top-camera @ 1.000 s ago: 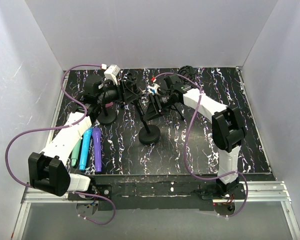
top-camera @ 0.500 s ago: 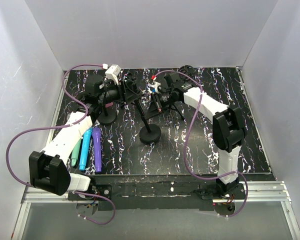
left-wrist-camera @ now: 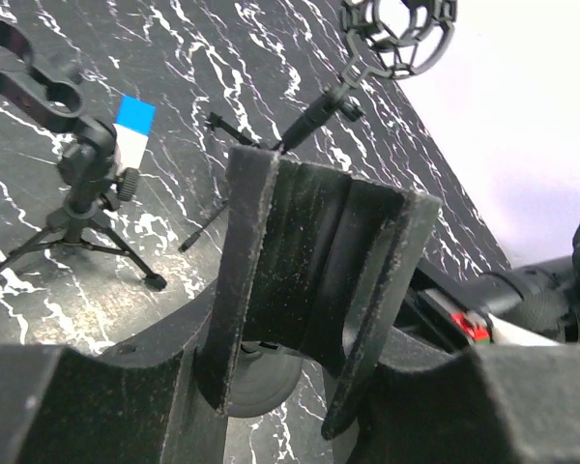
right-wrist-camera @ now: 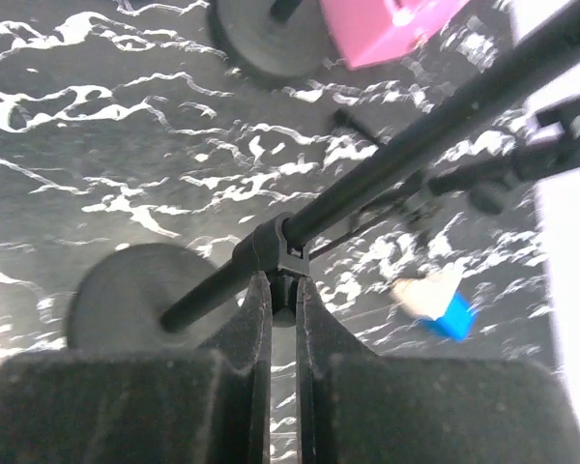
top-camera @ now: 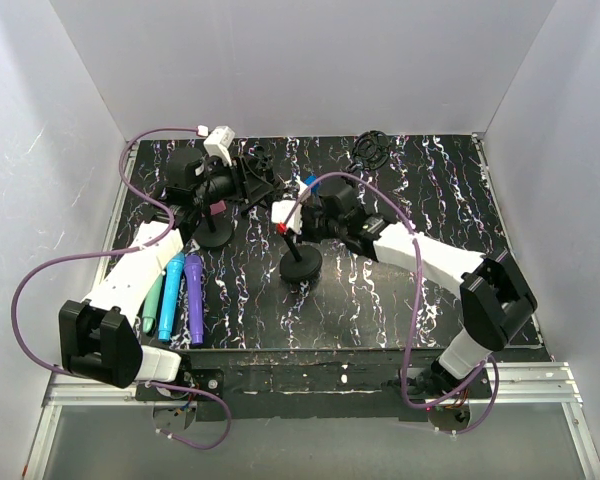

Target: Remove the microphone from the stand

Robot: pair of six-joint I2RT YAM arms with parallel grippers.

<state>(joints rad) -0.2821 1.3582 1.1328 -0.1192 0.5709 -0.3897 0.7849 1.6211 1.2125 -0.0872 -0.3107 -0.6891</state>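
From above, your right claw (top-camera: 298, 228) reaches the middle stand (top-camera: 301, 268) on the counter (top-camera: 360, 310). The pink microphone (top-camera: 217, 208) sits at the back-left stand (top-camera: 215, 237), beside your left claw (top-camera: 242, 182). Left wrist: its fingers (left-wrist-camera: 246, 280) stand slightly apart, and you cannot tell whether they pinch anything. Right wrist: the claw is pressed together on the middle stand's pole.
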